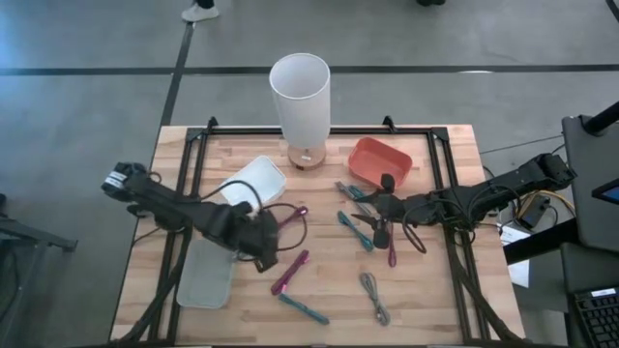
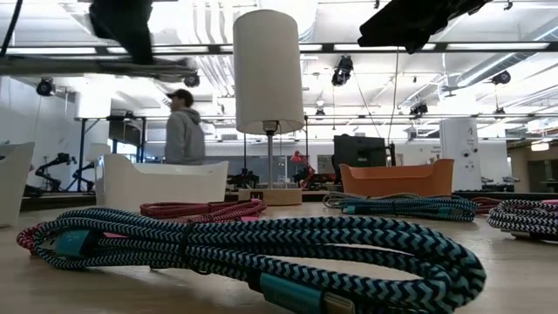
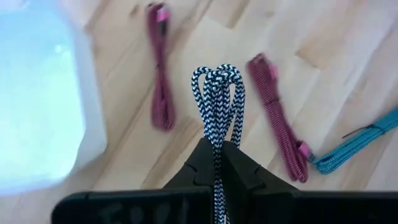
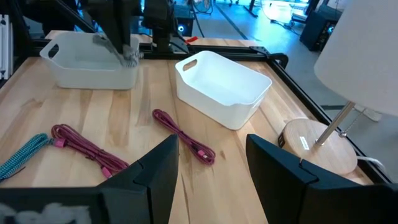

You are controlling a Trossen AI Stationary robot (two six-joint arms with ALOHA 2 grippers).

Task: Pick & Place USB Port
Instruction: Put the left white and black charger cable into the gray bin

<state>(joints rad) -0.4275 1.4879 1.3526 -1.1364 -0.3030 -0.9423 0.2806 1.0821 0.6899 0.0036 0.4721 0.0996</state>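
Early days I'd say: the left claw (image 3: 214, 163) is clamped on a black-and-white braided USB cable (image 3: 218, 99) just beside the white plastic bin (image 1: 253, 181), right claw (image 4: 211, 165) open, several cables still loose on the wooden surface (image 1: 435, 295).

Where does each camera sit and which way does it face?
High: overhead, facing down on the table; both arms show.
Low: table height, facing level past the teal cable into the room.
Left wrist: over the left hand, shut on the black-and-white cable.
Right wrist: behind the open right hand.
Shared: high and right wrist both show the white bin.
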